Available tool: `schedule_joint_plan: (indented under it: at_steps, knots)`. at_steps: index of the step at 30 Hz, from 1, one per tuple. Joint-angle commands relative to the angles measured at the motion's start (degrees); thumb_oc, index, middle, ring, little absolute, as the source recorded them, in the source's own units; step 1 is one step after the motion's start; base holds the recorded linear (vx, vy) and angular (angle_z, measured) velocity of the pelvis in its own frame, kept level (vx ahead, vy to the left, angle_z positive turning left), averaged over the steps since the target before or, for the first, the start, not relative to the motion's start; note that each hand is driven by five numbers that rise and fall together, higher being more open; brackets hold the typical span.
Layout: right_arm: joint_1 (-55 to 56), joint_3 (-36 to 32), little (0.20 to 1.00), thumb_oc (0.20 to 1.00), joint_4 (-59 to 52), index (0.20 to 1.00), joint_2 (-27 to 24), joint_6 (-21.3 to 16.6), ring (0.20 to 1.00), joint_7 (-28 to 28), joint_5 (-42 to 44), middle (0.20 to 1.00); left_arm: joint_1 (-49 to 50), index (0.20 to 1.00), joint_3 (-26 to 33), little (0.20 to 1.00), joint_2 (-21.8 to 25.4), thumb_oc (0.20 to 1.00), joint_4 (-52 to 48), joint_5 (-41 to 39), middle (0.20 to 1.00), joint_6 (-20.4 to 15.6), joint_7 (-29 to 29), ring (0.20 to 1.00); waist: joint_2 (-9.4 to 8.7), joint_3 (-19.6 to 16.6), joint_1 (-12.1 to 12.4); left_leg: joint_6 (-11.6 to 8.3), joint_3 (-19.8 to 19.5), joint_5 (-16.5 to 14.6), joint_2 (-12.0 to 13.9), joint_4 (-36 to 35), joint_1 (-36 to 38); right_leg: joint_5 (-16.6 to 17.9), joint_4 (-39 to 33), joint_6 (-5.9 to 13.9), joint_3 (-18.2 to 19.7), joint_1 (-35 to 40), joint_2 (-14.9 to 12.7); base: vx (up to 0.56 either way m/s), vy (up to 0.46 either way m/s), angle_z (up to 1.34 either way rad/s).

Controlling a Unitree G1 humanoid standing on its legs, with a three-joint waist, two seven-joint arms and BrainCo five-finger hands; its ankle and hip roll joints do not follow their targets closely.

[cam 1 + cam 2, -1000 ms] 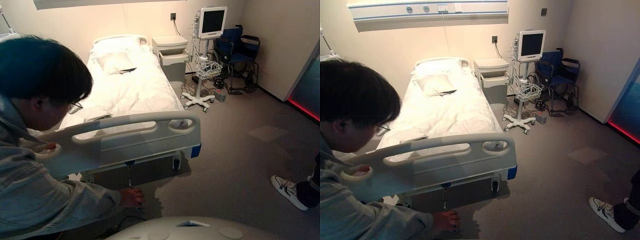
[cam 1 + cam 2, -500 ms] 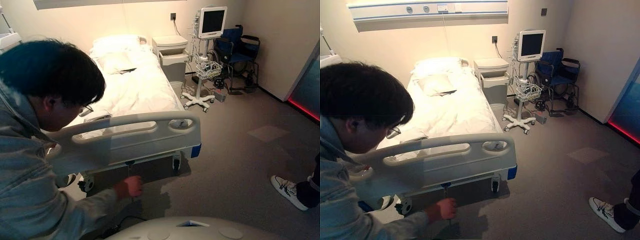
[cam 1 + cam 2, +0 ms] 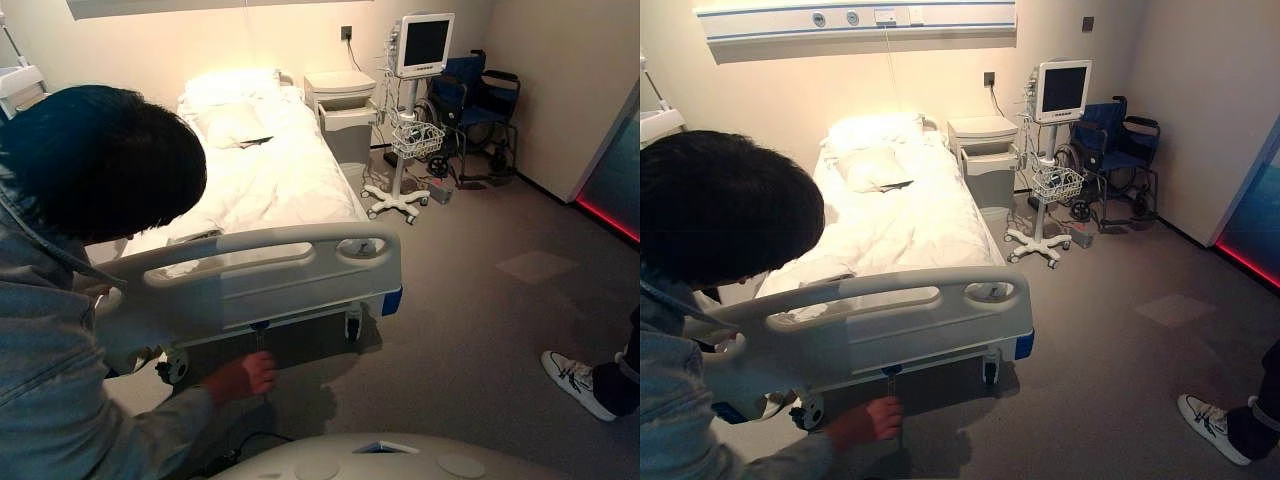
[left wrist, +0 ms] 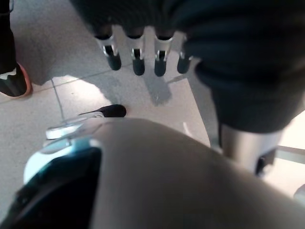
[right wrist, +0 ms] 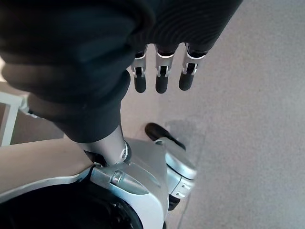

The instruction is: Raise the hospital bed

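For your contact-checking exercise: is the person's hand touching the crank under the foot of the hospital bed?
Touching. In the left eye view the person's hand is closed round the lower end of the crank below the hospital bed footboard, with no gap showing.

The left hand [image 4: 143, 52] hangs over a pale tiled floor [image 4: 52, 43], its dark ribbed cover in an upper corner and its silver fingers [image 4: 138, 59] with dark tips straight in a row, holding nothing and touching nothing. At one edge of the floor stands a person's dark shoe [image 4: 12, 71] with a white and orange sole, well apart from the fingertips.
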Motion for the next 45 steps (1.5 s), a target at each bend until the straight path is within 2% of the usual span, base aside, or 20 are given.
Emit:
schedule_joint_plan:
  at_steps: [1,45]
  knots:
    - [-4.16,0.51,1.000,1.000,2.14,1.000,0.98,-0.73,1.000,0.65,-0.37,1.000,-2.44,1.000,2.74,1.000,-0.07,1.000,3.32,1.25,1.000,-0.21,-0.78,1.000,-1.72,2.95,1.79,2.90,-0.41,-2.59,-4.30,3.08,0.32,-5.66,4.02,2.96,-0.22,4.04,-0.58,0.00,0.000,0.00]
    - [-4.13,0.56,1.000,1.000,2.17,1.000,0.72,-0.46,1.000,0.97,-0.61,1.000,-2.06,1.000,3.39,1.000,0.38,1.000,4.05,1.66,1.000,0.27,-0.87,1.000,-1.55,2.93,1.94,2.94,-0.54,-2.56,-4.30,3.07,0.45,-5.69,3.82,2.85,-0.27,4.53,-0.57,0.00,0.000,0.00]
